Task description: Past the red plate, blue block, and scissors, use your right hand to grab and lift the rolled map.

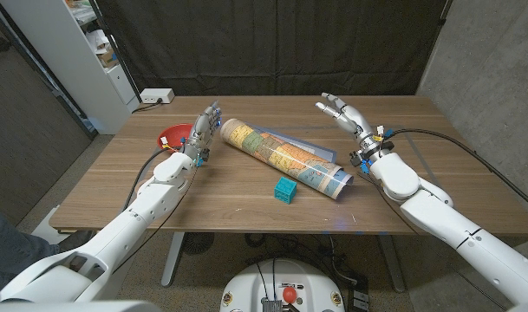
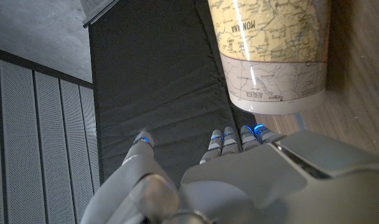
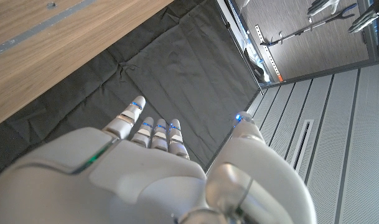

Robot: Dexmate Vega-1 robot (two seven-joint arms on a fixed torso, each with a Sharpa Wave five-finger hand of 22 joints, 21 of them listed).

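The rolled map (image 1: 281,156) lies slanted in the middle of the table (image 1: 246,208). The right hand (image 1: 343,113) is at its 2 o'clock, fingers spread, holding nothing. The left hand (image 1: 205,130) is empty too. Paper looks light and easy to crush, so I'd grab the middle softly.

The map (image 2: 273,56) carries readable place names in the left wrist view: "MONTANA", partly legible, across its upper part, and "ALBERTA" in small print near the roll's end. Its other lettering is too small to read.
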